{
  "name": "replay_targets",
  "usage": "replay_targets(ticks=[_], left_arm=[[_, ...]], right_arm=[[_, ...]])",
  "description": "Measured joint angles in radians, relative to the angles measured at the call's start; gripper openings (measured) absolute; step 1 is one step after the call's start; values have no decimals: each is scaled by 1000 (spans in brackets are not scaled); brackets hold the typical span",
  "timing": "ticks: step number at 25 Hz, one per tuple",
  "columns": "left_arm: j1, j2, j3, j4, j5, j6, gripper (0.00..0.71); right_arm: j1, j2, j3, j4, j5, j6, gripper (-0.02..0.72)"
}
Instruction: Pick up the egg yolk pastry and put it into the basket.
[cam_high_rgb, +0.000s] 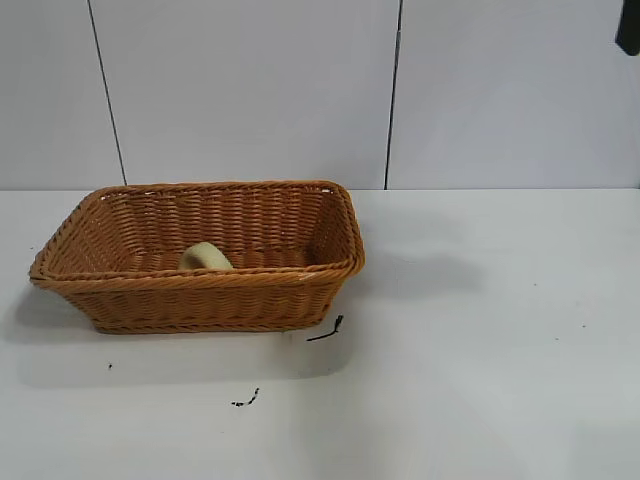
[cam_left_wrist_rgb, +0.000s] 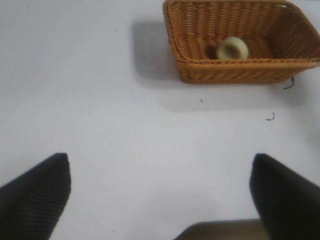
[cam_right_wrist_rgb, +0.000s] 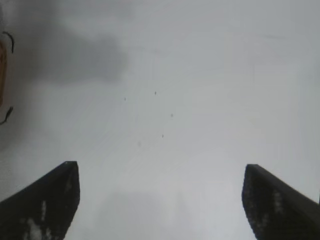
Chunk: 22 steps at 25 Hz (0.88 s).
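The egg yolk pastry (cam_high_rgb: 205, 257) is a small pale yellow round bun lying inside the orange-brown wicker basket (cam_high_rgb: 330, 215), near its front wall. Both also show in the left wrist view, the pastry (cam_left_wrist_rgb: 232, 48) inside the basket (cam_left_wrist_rgb: 235, 72). My left gripper (cam_left_wrist_rgb: 161, 170) is open and empty above bare white table, well away from the basket. My right gripper (cam_right_wrist_rgb: 161, 172) is open and empty above bare table on the right side; only a sliver of the basket (cam_right_wrist_rgb: 2, 70) shows at that view's edge. Neither gripper shows clearly in the exterior view.
The white table (cam_high_rgb: 480, 340) carries small black marks (cam_high_rgb: 326, 330) in front of the basket's right corner and a smaller one (cam_high_rgb: 246, 399) nearer the front. A dark arm part (cam_high_rgb: 628, 28) shows at the top right. White wall panels stand behind.
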Motion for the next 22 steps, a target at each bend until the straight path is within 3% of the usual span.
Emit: replay_targets(ticks=[4, 10, 14, 22], left_arm=[[0, 0, 0, 0, 0, 0, 695], [0, 0, 0, 0, 0, 0, 695], [0, 0, 0, 0, 0, 0, 695], [0, 0, 0, 0, 0, 0, 695]], right_arm=[[0, -232, 237, 0, -20, -3, 614], [0, -622, 480, 6, -130, -3, 614], [0, -844, 514, 13, -184, -3, 614], [0, -1115, 518, 15, -187, -4, 614]])
